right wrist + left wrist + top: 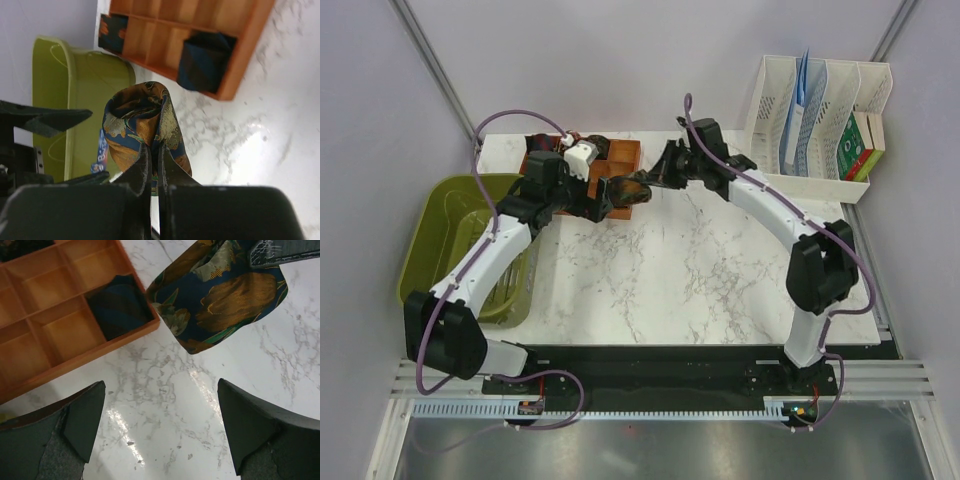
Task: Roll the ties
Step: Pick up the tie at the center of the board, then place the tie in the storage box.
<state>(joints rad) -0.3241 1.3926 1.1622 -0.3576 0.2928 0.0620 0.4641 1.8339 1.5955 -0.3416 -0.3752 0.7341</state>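
Though the right jaws are shut on the patterned tie (142,125), they seem to pinch only one edge of its loose roll. The rest bulges free above the table (165,405), just beside the front wall of the wooden tray (75,360). That thin hold is the main risk, as I judge it: a quick swing or tilt could let the outer coils slacken and the roll fall open.

The left jaws stand wide and empty, high over the bare marble near the roll. If they rise or close while the right arm travels, fingers could clash or snag the fabric.

One compartment at the tray's near corner already holds a dark tie (120,307), and another tie (111,32) sits at the far end. The empty cells look snug for this bulky roll — lowered off-centre, it may catch on a divider and unroll, or nudge the light tray along the table toward the green basket (85,85).
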